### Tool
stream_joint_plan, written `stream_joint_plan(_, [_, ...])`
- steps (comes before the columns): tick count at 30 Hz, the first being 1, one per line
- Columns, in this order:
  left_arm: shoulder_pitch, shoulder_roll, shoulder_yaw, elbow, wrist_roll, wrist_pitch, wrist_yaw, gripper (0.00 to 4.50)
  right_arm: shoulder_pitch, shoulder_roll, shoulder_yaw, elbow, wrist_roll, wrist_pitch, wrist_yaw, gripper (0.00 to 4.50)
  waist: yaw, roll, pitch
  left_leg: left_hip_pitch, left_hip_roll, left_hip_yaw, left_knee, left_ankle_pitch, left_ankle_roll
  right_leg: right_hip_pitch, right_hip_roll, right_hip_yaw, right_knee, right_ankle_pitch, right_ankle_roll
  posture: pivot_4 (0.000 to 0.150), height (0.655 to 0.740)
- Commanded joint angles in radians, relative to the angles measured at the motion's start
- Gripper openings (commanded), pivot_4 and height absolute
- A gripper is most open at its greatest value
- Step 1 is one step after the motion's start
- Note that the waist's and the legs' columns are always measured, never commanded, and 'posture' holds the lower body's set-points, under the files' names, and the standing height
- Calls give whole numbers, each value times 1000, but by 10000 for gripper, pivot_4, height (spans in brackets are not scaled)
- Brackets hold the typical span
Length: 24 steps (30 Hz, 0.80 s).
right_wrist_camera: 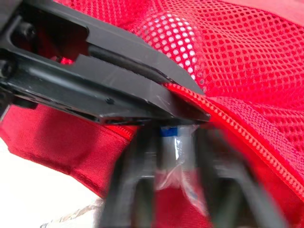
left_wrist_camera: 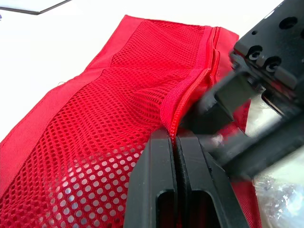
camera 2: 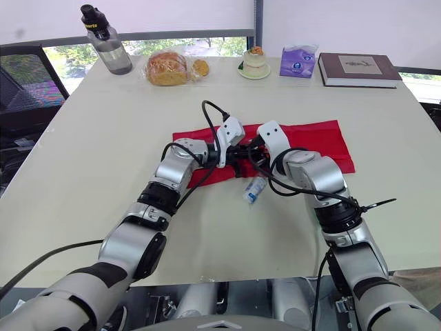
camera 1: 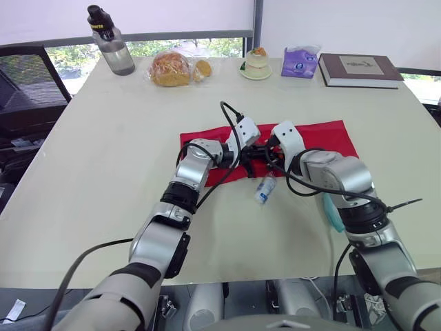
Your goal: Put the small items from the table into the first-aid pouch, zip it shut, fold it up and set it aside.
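The red first-aid pouch lies unfolded in the middle of the table, mesh pockets facing up. My left gripper is shut on the zipper edge of a mesh pocket and lifts it slightly. My right gripper faces it from the right, close to touching, opening around one end of a small clear-wrapped packet with blue print. Another packet lies at the pouch's front edge on the table. A pale teal item lies partly hidden under my right forearm.
Along the far edge stand a grey water bottle, bagged bread, a small cake on a plate, a purple tissue pack and a book. A black chair stands at the left.
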State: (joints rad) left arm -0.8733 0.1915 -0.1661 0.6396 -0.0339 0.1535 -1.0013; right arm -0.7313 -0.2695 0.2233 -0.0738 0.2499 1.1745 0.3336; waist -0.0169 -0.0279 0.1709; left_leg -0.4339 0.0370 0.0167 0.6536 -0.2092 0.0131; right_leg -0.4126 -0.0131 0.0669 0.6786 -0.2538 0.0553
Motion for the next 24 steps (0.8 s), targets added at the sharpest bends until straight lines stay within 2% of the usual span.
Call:
stream_joint_plan(1, [-8, -4, -8, -9, -9, -14, -5, 0, -2, -64, -42, -125, 30, 6, 54, 20641, 1, 0, 0, 0, 0, 0, 0, 0, 0, 0, 0, 0, 0, 0, 0, 1500, 7400])
stream_joint_plan(8, [-19, 10, -1, 9, -9, -15, -6, 0, 59, -255, -88, -278, 109, 41, 181, 20641, 0, 0, 0, 0, 0, 0, -1, 0, 0, 0, 0, 0, 0, 0, 0, 1500, 7400])
stream_joint_plan(11, [-23, 11, -3, 16, -8, -18, -8, 0, 97, -298, -96, -305, 133, 12, 223, 20641, -3, 0, 0, 0, 0, 0, -1, 0, 0, 0, 0, 0, 0, 0, 0, 1500, 7400])
stream_joint_plan(12, [-22, 10, -4, 15, -8, -17, -10, 0, 109, -305, -91, -300, 127, -6, 224, 15380, -6, 0, 0, 0, 0, 0, -1, 0, 0, 0, 0, 0, 0, 0, 0, 1500, 7400])
stream_joint_plan(13, [-21, 9, -6, 14, -8, -17, -10, 0, 122, -324, -67, -299, 118, -23, 238, 12475, -7, 0, 0, 0, 0, 0, -1, 0, 0, 0, 0, 0, 0, 0, 0, 1500, 7400])
stream_joint_plan(15, [-19, 7, -8, 12, -8, -16, -11, 0, 142, -338, -29, -291, 102, -50, 250, 1469, -8, 0, 0, 1, 0, 0, -1, 0, 0, 0, 1, 0, 0, 0, 0, 1500, 7400])
stream_joint_plan(16, [-18, 6, -9, 11, -8, -15, -11, 0, 145, -330, -21, -281, 98, -59, 247, 295, -9, 0, 0, 1, 0, 0, -1, 0, 0, 0, 1, 0, 0, 0, 0, 1500, 7400])
stream_joint_plan(24, [-6, 10, -17, -15, -8, 0, -22, 0, 125, -240, 47, -129, 26, -207, 225, 295, -18, 0, 0, 0, 0, 0, 0, 0, 0, 0, 0, 0, -1, 0, 0, 1500, 7400])
